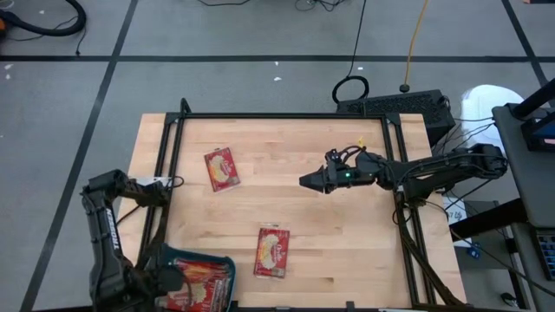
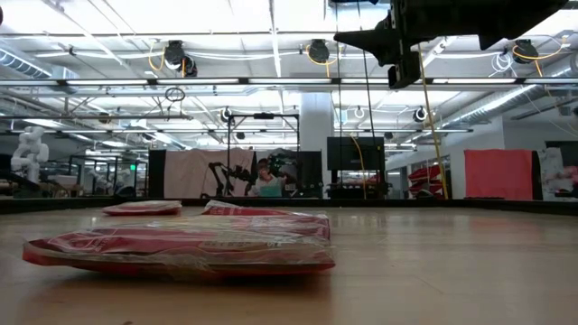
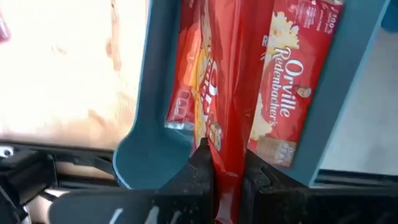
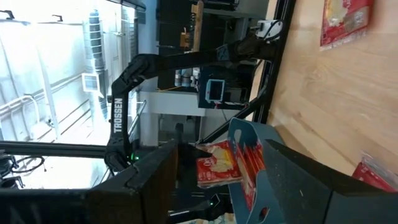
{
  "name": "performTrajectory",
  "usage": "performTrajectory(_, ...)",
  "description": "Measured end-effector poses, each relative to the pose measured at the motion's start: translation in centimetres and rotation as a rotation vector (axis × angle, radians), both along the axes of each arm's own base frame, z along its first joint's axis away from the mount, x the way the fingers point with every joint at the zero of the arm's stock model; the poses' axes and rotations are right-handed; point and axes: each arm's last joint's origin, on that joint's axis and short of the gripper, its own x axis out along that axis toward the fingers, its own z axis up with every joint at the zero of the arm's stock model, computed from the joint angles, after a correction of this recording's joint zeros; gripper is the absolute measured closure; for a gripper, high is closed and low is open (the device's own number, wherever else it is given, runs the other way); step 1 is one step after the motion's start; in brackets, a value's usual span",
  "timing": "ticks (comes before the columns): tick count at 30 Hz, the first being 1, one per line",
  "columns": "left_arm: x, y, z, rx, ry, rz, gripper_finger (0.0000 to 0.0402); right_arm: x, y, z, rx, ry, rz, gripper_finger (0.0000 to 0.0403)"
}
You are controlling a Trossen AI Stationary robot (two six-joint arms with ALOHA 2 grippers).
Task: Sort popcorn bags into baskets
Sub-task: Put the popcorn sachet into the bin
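Observation:
Two red popcorn bags lie flat on the wooden table, one toward the far left (image 1: 223, 168) and one near the front middle (image 1: 272, 251); the low view shows them as the near bag (image 2: 181, 244) and the far bag (image 2: 142, 208). The teal basket (image 1: 227, 260) sits at the near left corner with several red bags (image 1: 204, 290) inside. My left gripper (image 1: 178, 279) is at the basket, shut on a bag (image 3: 227, 112). My right gripper (image 1: 308, 180) hangs open above the table's middle, high in the low view (image 2: 397, 54), touching nothing. My left gripper (image 3: 225, 155) pinches a red popcorn bag between its two fingers at the bag's end (image 3: 227, 177). The rest of the bag runs away from the fingers into the basket (image 3: 140, 155), between other packets (image 3: 292, 81). Whether it rests on them, I cannot tell.
A black frame rail (image 1: 165, 173) runs along the table's left side and another (image 1: 395, 165) along the right. Bare wood lies between the two loose bags and around the right gripper. Through the open fingers, the right wrist view looks at the basket (image 4: 239, 134) and the left arm (image 4: 124, 106).

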Motion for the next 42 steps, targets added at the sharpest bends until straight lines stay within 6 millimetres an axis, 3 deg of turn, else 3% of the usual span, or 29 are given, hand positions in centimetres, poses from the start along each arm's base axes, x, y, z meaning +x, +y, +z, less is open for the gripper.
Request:
performTrajectory(5,0.0,-0.4,-0.8,0.031,-0.013,0.001,0.0379,0.0,0.1,-0.2,-0.002,0.016,0.006,0.0177)
performTrajectory(15,-0.4,-4.1,-3.6,-0.018,-0.046,-0.12,0.0362,-0.1,1.2,-0.3,-0.019,0.03,0.05,0.0177)
performTrajectory(26,0.0,-5.5,-3.9,-0.136,-0.095,-0.036,0.0217,-0.1,1.3,-0.5,-0.034,0.051,0.058,0.0177)
performTrajectory(33,0.0,-5.5,-3.8,-0.177,-0.02,0.0,0.014,-0.1,1.3,-0.5,-0.043,0.05,0.059,0.0177)
performTrajectory(37,0.6,-4.8,-2.8,-0.194,-0.068,0.017,0.0139,-0.1,1.3,-0.5,-0.044,0.05,0.059,0.0177)
performTrajectory(42,1.8,-3.4,-1.4,-0.192,-0.188,0.06,0.0191,-0.1,1.6,-0.5,-0.048,0.05,0.062,0.0177)
